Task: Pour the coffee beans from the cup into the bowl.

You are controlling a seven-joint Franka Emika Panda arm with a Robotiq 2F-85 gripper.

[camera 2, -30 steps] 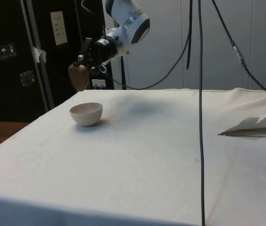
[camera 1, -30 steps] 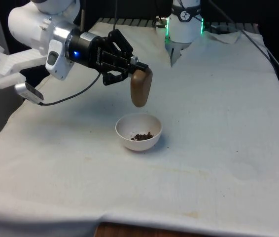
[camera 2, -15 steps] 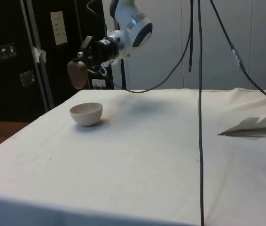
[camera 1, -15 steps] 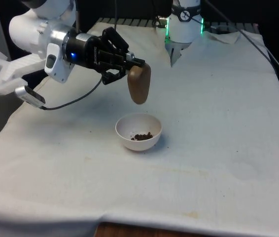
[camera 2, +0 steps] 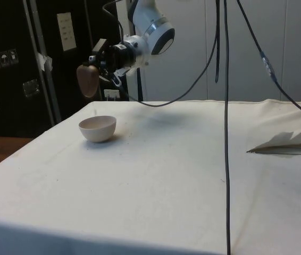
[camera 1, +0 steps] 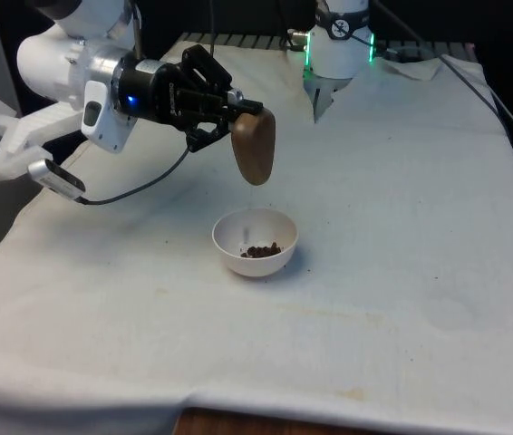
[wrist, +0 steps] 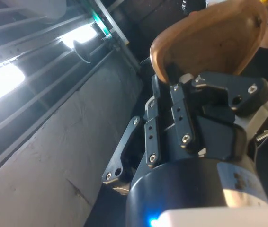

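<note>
The pincer (camera 1: 238, 111) grips the brown cup (camera 1: 254, 148) upended directly above the white bowl (camera 1: 255, 243) on the table (camera 1: 401, 227), so beans (camera 1: 262, 249) drop inside.

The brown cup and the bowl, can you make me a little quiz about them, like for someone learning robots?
1. True or false: the gripper holds the brown cup up in the air above the white bowl.
2. What lies in the bowl?
A. coffee beans
B. water
C. nothing
3. Fill in: the bowl stands on the white ____.

Key
1. True. In the side view the cup hangs clear above the bowl, mouth down.
2. A. Dark coffee beans lie at the bottom.
3. Cloth.
</note>
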